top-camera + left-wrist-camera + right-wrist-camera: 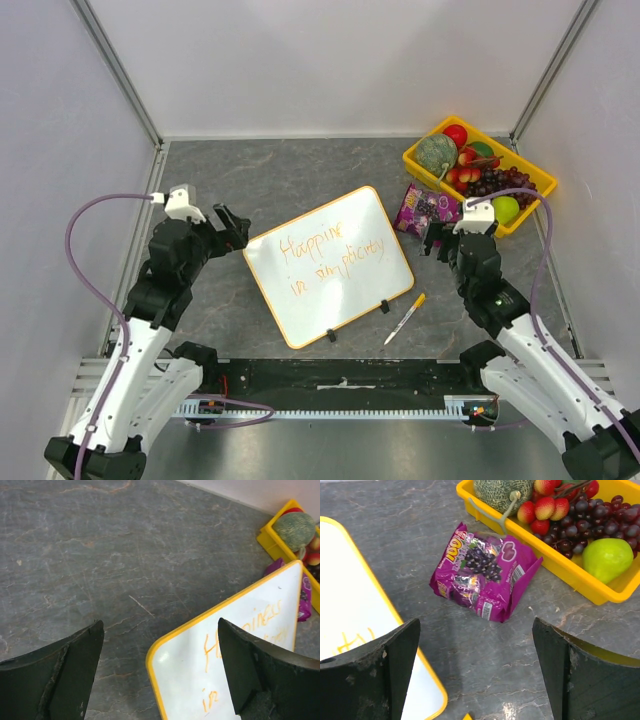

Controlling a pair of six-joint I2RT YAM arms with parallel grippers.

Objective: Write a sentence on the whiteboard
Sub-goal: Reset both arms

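Observation:
The whiteboard [330, 265] lies flat and tilted in the middle of the table, with two black clips on its near edge. The sentence [330, 256] is on it in orange, in two lines, "Happiness in simplicity". An orange marker [404, 319] lies loose on the table just right of the board's near corner. My left gripper [232, 228] is open and empty above the board's left corner [165, 655]. My right gripper [436, 240] is open and empty, over bare table right of the board [355, 625].
A purple snack bag [425, 208] lies between the board and a yellow tray [533, 205] of fruit at the back right. The bag [487, 577] lies just ahead of my right fingers [580, 677]. Walls enclose the table at the back and both sides.

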